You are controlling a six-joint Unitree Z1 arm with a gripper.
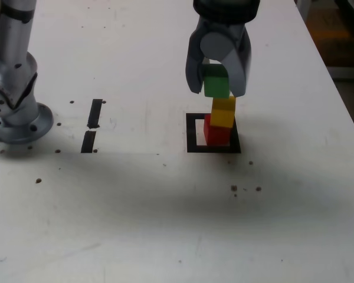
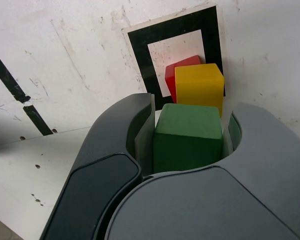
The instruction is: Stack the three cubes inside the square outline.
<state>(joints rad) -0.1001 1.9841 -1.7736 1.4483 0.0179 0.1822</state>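
Note:
A red cube (image 1: pixel 216 133) sits inside the square outline (image 1: pixel 192 133) of black tape, toward the exterior view's right side of it. On the red cube rests a yellow cube (image 1: pixel 223 111), shifted slightly to the right. My gripper (image 1: pixel 217 89) hangs above and a little to one side, shut on a green cube (image 1: pixel 216 82) whose underside is at the yellow cube's top; I cannot tell whether they touch. The wrist view shows the green cube (image 2: pixel 188 137) clamped between both fingers of the gripper (image 2: pixel 187 142), with the yellow cube (image 2: pixel 200 87), red cube (image 2: pixel 179 67) and square outline (image 2: pixel 140 50) below.
Two short black tape strips (image 1: pixel 95 112) (image 1: pixel 88 141) lie on the white table left of the outline in the exterior view. The arm's metal base (image 1: pixel 15 112) stands at the far left. Dark specks (image 1: pixel 235 188) dot the table near the outline. The table edge (image 1: pixel 336 88) runs along the right.

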